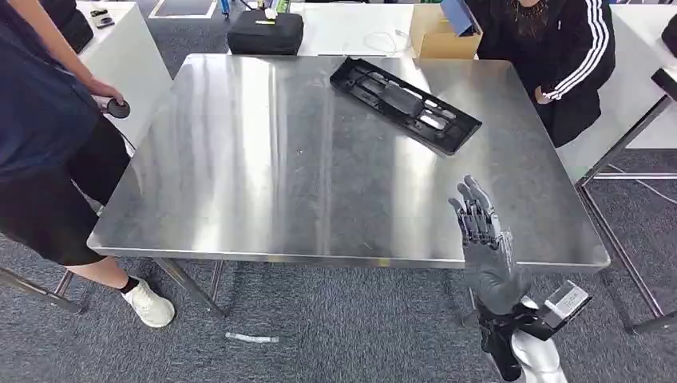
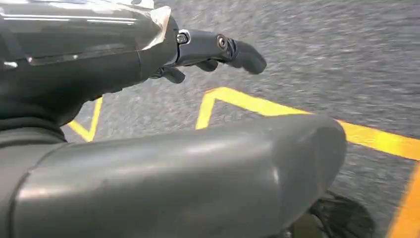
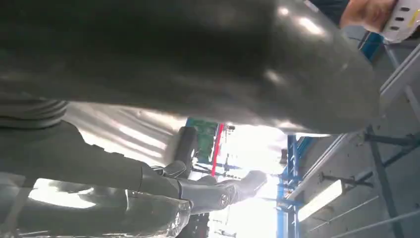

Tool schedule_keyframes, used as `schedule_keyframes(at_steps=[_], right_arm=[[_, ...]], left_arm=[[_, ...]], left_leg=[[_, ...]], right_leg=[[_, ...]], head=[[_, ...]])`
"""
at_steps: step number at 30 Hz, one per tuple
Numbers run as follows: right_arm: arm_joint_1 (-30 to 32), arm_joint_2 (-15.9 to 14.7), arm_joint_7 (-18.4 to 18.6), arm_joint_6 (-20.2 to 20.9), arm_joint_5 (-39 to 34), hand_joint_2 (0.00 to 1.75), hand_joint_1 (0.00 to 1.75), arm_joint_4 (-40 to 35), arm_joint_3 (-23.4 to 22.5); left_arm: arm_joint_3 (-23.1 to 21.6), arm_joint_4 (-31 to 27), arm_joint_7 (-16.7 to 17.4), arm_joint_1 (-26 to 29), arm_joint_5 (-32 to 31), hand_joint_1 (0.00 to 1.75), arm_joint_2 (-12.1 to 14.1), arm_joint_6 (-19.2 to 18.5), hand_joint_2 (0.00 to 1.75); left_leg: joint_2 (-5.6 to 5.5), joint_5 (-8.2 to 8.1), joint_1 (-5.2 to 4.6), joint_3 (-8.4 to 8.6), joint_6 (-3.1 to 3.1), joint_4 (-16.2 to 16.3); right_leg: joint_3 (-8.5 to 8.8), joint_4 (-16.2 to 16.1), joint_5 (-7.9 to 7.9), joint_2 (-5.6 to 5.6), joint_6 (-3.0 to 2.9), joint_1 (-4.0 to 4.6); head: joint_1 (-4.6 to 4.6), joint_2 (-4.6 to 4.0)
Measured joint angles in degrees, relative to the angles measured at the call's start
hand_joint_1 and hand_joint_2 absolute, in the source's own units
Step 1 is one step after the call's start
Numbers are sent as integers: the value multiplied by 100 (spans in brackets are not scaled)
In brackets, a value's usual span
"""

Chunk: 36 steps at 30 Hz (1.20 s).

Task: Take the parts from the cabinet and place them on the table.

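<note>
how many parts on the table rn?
1: a long black plastic frame part lying flat and diagonal on the far right of the steel table. None seen elsewhere.

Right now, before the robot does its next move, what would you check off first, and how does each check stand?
1. Long black plastic part lies flat on the shiny steel table: ok.
2. Right hand holds nothing, fingers spread, raised above the table's near edge: ok.
3. Left hand holds nothing, hanging over grey floor with yellow lines: ok.
4. Part well in from the table's edges: not ok; it lies right at the far edge.
5. People clear of the table: not ok; a person in dark clothes and a person in a striped black jacket stand right beside it.
6. Cabinet with remaining parts: cannot tell.
</note>
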Motion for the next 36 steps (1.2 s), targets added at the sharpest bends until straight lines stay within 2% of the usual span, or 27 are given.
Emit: schedule_keyframes(at_steps=[1,2,3,4,5,7,8,9,12,13,14,15,17,18,19,21,23,24,25,27,28,29,31,32,33,34,36], right_arm=[[0,2,0,0,0,0,0,9,0],[-2,4,0,0,0,0,0,17,0],[0,11,2,0,0,0,0,28,0],[4,15,29,-20,11,0,0,44,0],[9,22,50,-46,20,0,0,55,-7],[17,24,94,-85,37,0,0,79,-37],[18,24,103,-120,37,0,0,90,-55],[18,22,109,-140,33,0,0,96,-83],[45,33,225,-343,46,0,0,166,-196],[75,33,262,-417,59,0,0,207,-255],[92,35,284,-474,68,0,0,251,-317],[108,37,315,-547,83,0,0,302,-378],[155,48,345,-695,92,0,0,453,-553],[197,57,372,-785,103,0,0,536,-647],[230,63,396,-853,107,0,0,623,-739],[259,98,448,-951,76,0,0,844,-960],[214,136,468,-935,-20,0,0,1093,-1163],[152,162,479,-863,-101,0,0,1244,-1253],[86,208,483,-800,-184,0,0,1456,-1380],[-39,297,463,-765,-258,0,0,1932,-1639],[-159,347,422,-769,-260,0,0,2277,-1778],[-278,376,362,-807,-234,0,0,2587,-1880],[-536,398,247,-980,-127,0,0,3328,-2099],[-654,391,199,-1060,-90,0,0,3718,-2207],[-744,387,157,-1095,-81,0,0,4072,-2308],[-820,374,153,-1095,-92,0,0,4375,-2394],[-1012,336,173,-1097,-114,0,0,5072,-2577]], left_arm=[[0,0,4,3,0,0,0,0,0],[0,0,4,1,0,0,0,0,0],[0,0,4,1,0,0,2,0,0],[0,0,4,3,-2,0,2,-2,0],[0,0,4,4,-2,0,4,-2,0],[0,0,11,3,-2,0,9,-2,0],[0,0,22,2,-4,0,7,-2,0],[0,0,24,-2,-11,0,4,0,0],[-2,0,31,7,-39,0,4,9,0],[-2,0,35,12,-42,0,2,9,0],[-2,2,37,4,-46,0,2,20,0],[-2,0,37,-11,-52,0,6,41,0],[-2,0,24,-10,-59,0,2,70,0],[-2,0,22,-5,-61,0,-4,77,0],[-2,0,13,-1,-61,0,-7,79,0],[-2,0,4,-3,-63,0,-9,81,0],[-2,0,4,-7,-59,0,-11,79,0],[0,0,4,-7,-50,0,-13,63,0],[-2,0,4,-9,-46,0,-22,26,0],[-2,2,13,-12,-35,0,-24,-2,0],[0,2,37,-3,-5,0,-28,0,0],[4,2,46,7,7,0,-28,11,0],[4,2,61,10,9,0,-26,24,0],[4,2,66,9,9,0,-26,35,0],[4,2,74,7,7,0,-22,50,0],[4,2,87,7,4,0,-20,68,0],[4,2,112,8,-2,0,-20,96,0]], left_leg=[[-3,-399,9,-93,-22,416],[-6,-686,9,-199,-49,883],[-4,-792,14,-259,-74,1256],[-2,-696,24,-235,-89,1475],[-1,-498,40,-102,-101,1422],[3,-194,77,426,-107,737],[0,-158,94,806,-100,180],[-12,-222,67,996,-89,-137],[-42,-220,-10,950,-13,-199],[-35,-174,-12,938,50,-257],[-22,-181,34,979,75,-419],[-34,-134,21,909,147,-405],[-24,-54,4,784,239,-401],[-18,-9,-8,733,249,-398],[-6,31,-13,684,256,-393],[-1,116,-12,562,243,-366],[-3,204,-8,459,200,-329],[-3,240,-26,422,165,-325],[9,299,-34,403,122,-334],[5,408,-28,393,66,-369],[-3,475,-41,377,20,-380],[1,395,-5,329,-4,-336],[1,-351,6,172,-21,165],[-5,-717,3,82,-37,610],[-1,-936,6,8,-54,1043],[0,-936,10,-9,-66,1357],[0,-526,15,201,-65,1356]], right_leg=[[-62,1,63,-17,-55,8],[-104,5,129,-25,-57,16],[-183,14,193,-27,-58,26],[-274,36,243,-29,-32,27],[-356,67,278,-29,-8,26],[-469,116,327,-28,33,10],[-520,163,337,-28,51,13],[-587,219,352,-39,76,65],[-649,198,467,-54,245,2],[-663,197,492,-47,292,47],[-711,254,375,-44,285,-15],[-844,445,152,-29,244,2],[-1122,1336,-361,-2,175,-4],[-1215,1751,-514,5,184,-6],[-1228,1969,-525,5,222,-7],[-891,1634,-225,5,355,-12],[-194,578,32,6,410,-24],[72,136,-110,13,349,-6],[170,-31,-124,35,293,64],[44,28,-74,43,257,88],[-24,34,-10,38,184,83],[-64,20,65,27,105,-42],[-179,32,201,15,-14,-6],[-262,35,274,4,-30,17],[-351,44,342,-10,-44,34],[-449,64,407,-18,-38,47],[-656,137,514,-28,-17,51]], head=[[-15,0],[-11,0],[-17,0],[-17,0],[-15,0],[-15,0],[-22,0],[-39,0],[-9,0],[-7,0],[-17,0],[5,0],[61,0],[55,0],[57,0],[59,0],[59,0],[59,0],[37,0],[46,0],[28,0],[35,0],[-11,0],[-13,0],[-17,0],[-6,0],[-11,0]])
